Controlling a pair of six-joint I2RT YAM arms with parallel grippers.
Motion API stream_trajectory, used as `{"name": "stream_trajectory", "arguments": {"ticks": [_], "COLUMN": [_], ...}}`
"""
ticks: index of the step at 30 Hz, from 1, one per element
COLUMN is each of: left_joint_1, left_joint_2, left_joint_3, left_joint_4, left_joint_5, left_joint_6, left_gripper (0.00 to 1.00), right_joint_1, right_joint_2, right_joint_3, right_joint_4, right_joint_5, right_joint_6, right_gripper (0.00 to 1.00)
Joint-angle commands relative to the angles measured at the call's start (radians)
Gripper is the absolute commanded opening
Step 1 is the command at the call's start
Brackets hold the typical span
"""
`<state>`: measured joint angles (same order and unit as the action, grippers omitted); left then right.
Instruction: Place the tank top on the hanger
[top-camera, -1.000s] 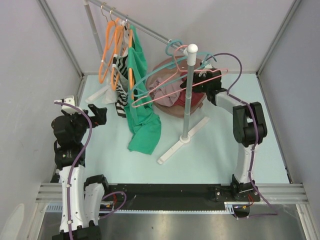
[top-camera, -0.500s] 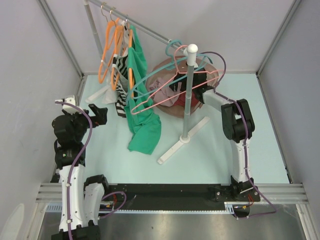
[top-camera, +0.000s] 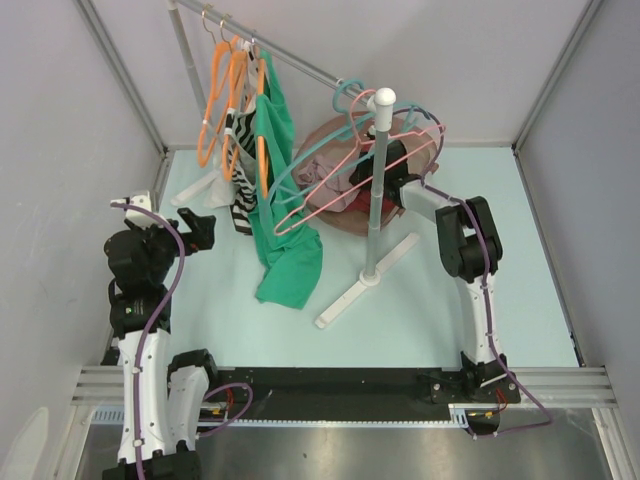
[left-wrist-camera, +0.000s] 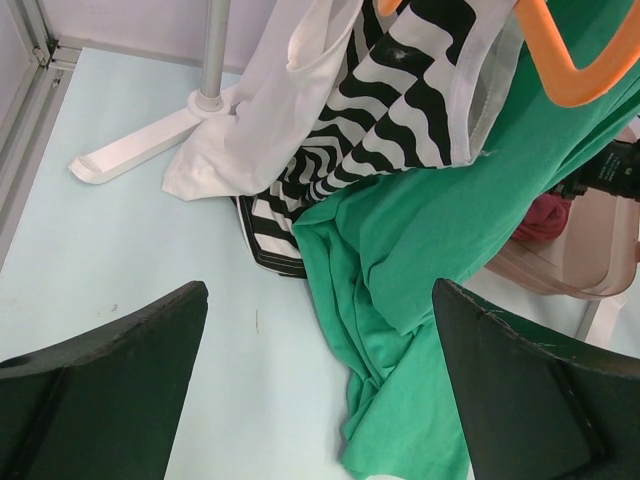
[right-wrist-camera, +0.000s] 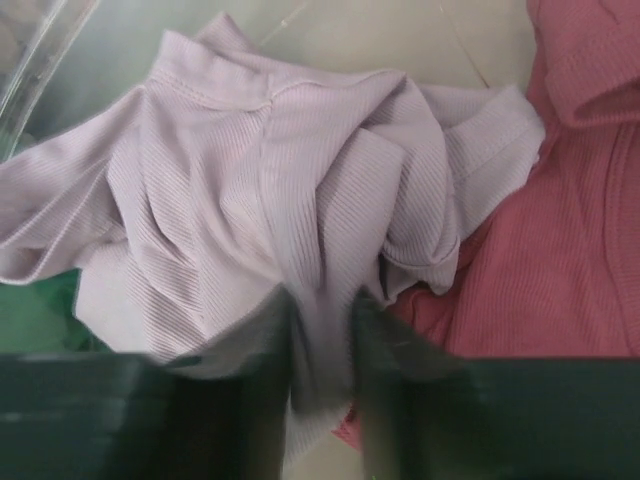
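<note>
The tank top (right-wrist-camera: 260, 190) is a crumpled mauve-pink ribbed heap in the right wrist view, lying in the basket (top-camera: 340, 224) beside a dark red garment (right-wrist-camera: 590, 200). My right gripper (right-wrist-camera: 322, 320) is down in the basket (top-camera: 388, 165) with both fingers pinched on a fold of the tank top. The light-pink hanger (top-camera: 281, 228) hangs tilted off the white post (top-camera: 376, 190), above the basket and directly over that gripper. Far to the left, my left gripper (left-wrist-camera: 320, 300) is open over bare table (top-camera: 200, 232), holding nothing.
A green garment (top-camera: 285, 250) drapes from the rail to the table. Beside it hang a black-and-white striped one (left-wrist-camera: 400, 120) and a white one (left-wrist-camera: 260, 130). Orange hangers (top-camera: 215, 100) and a teal hanger (top-camera: 300, 160) share the rail. The post's white foot (top-camera: 365, 280) crosses the table's middle.
My right arm has reached left and down into the basket, and its jaws have gone from open to pinched on the tank top. The pink and teal hangers swung. The left arm stayed put.
</note>
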<state>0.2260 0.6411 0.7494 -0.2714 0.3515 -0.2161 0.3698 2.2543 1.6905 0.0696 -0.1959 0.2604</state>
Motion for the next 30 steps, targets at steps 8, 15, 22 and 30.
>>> {"name": "stream_trajectory", "arguments": {"ticks": [8, 15, 22, 30], "left_joint_1": [-0.01, -0.011, -0.011, -0.011], "left_joint_2": [-0.003, -0.004, -0.004, -0.004], "left_joint_3": [0.008, 0.005, 0.002, 0.002], "left_joint_4": [0.021, 0.021, 0.018, 0.018], "left_joint_5": [0.017, 0.004, -0.013, -0.02], "left_joint_6": [0.009, 0.007, 0.006, 0.009], "left_gripper": [1.0, 1.0, 0.99, 0.99], "right_joint_1": [-0.15, -0.279, -0.362, -0.468], "right_joint_2": [-0.216, -0.39, -0.605, -0.817], "right_joint_3": [-0.274, -0.494, -0.581, -0.669], "right_joint_4": [0.418, 0.699, 0.67, 0.639], "right_joint_5": [-0.236, -0.347, -0.395, -0.401], "right_joint_6": [0.275, 0.471, 0.467, 0.465], "right_gripper": [0.0, 0.0, 0.0, 0.0]}}
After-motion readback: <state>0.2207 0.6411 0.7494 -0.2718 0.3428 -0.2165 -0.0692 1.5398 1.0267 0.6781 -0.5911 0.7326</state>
